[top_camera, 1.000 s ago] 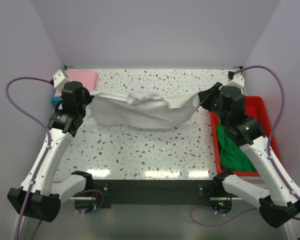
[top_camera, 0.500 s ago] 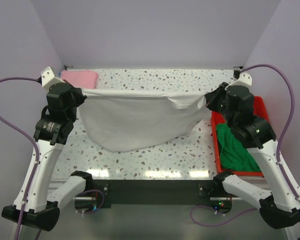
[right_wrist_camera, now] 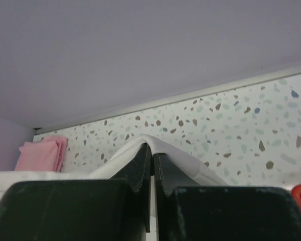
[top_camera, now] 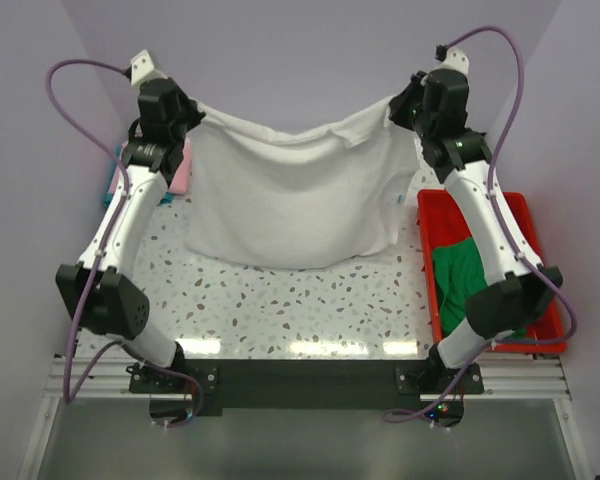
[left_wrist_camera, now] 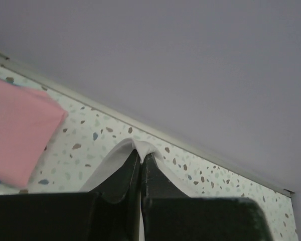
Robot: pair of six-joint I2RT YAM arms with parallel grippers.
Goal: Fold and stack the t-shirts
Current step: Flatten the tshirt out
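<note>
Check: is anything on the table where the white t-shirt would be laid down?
Nothing visible. The white t-shirt hangs over bare table; the pink t-shirt sits far left, the red tray right. Behind the cloth is hidden.

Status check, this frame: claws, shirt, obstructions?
Left claw shut on white shirt corner; right claw shut on the other. Shirt hangs spread between them above table. Nothing in the way; green shirt sits in red tray.

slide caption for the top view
A white cloth t-shirt held spread over the speckled table by left claw and right claw
</note>
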